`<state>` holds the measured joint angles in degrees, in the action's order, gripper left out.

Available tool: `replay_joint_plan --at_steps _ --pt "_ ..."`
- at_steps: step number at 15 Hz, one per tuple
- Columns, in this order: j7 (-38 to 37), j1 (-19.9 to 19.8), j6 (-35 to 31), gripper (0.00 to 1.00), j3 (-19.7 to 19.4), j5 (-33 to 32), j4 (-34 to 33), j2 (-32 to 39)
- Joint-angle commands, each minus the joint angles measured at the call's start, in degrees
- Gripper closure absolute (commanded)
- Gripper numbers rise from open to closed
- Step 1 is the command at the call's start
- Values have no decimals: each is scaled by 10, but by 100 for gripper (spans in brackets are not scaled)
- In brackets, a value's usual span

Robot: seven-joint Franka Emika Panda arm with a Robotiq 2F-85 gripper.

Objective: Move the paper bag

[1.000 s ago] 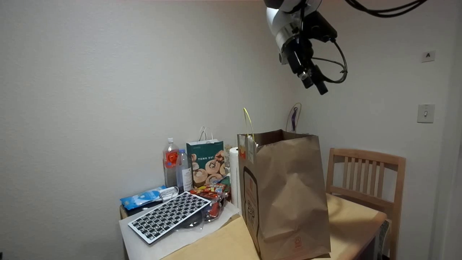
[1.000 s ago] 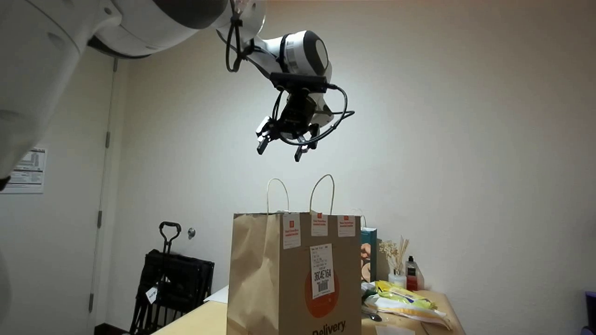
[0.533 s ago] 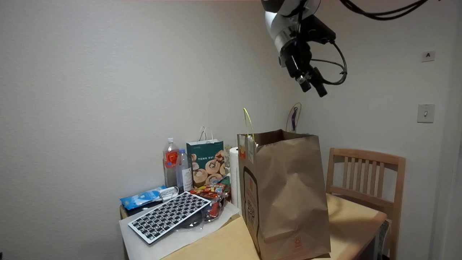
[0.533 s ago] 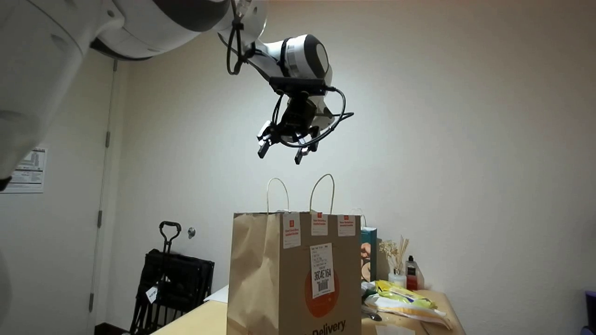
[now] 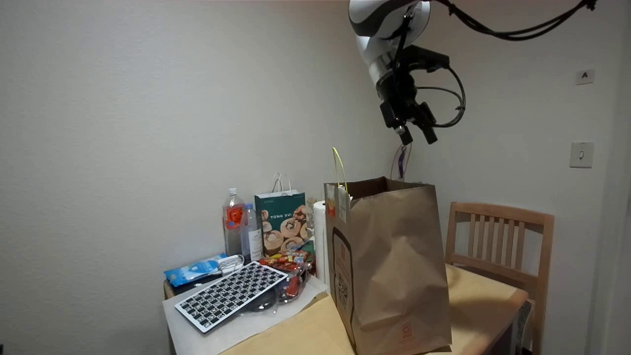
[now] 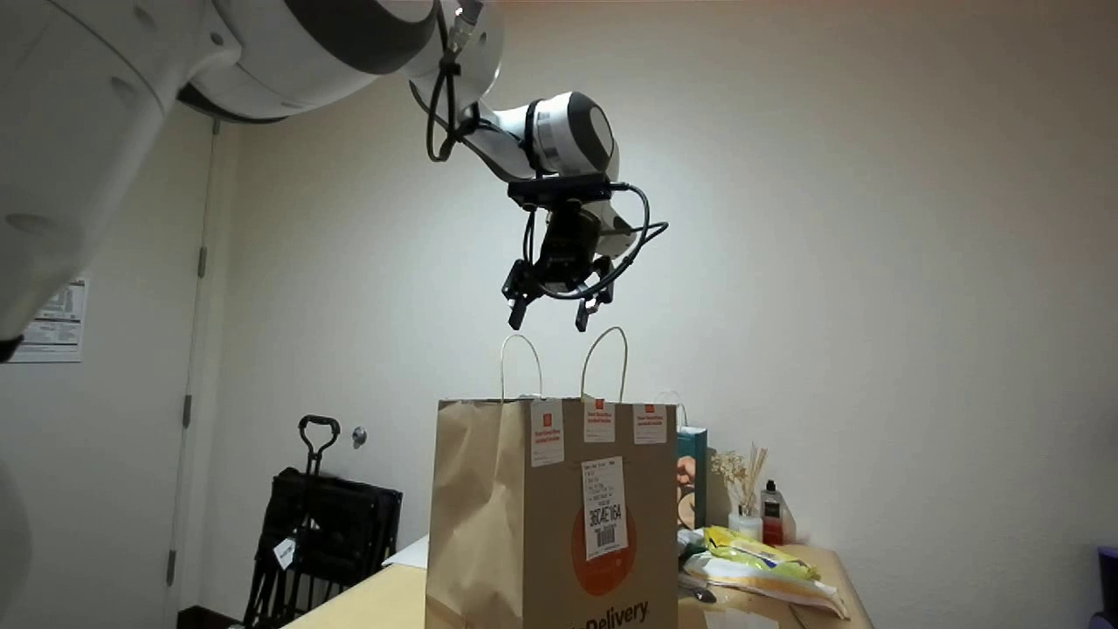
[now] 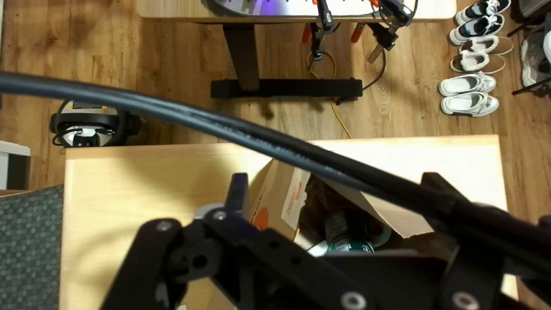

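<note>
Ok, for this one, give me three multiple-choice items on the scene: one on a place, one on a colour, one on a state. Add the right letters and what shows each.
1. Where is the gripper?
A. Under the table
B. Over the paper bag
C. Down on the chair seat

2. What colour lies behind the lettering on the smaller bag?
A. Yellow
B. Purple
C. Dark green

3. What state is the gripper in?
A. Open, holding nothing
B. Shut on a bag handle
C. Shut with nothing in it

Answers:
1: B, since both exterior views show it higher than the paper bag's top edge, and the wrist view looks down into that bag.
2: C, since an exterior view shows its lettered face as dark green.
3: A, since its fingers stand apart with nothing clasped between them.
</note>
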<state>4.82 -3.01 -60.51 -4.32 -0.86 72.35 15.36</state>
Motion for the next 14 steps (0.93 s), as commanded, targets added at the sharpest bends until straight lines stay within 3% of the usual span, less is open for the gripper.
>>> replay_joint_plan --at_steps 1,9,13,14 --pt "0 0 0 0 0 0 0 0" --pt "-284 19 -45 0 -4 71 83 -30" --pt "-399 41 -53 0 -5 40 106 -46" --pt "-343 28 -28 0 -2 50 62 -9"
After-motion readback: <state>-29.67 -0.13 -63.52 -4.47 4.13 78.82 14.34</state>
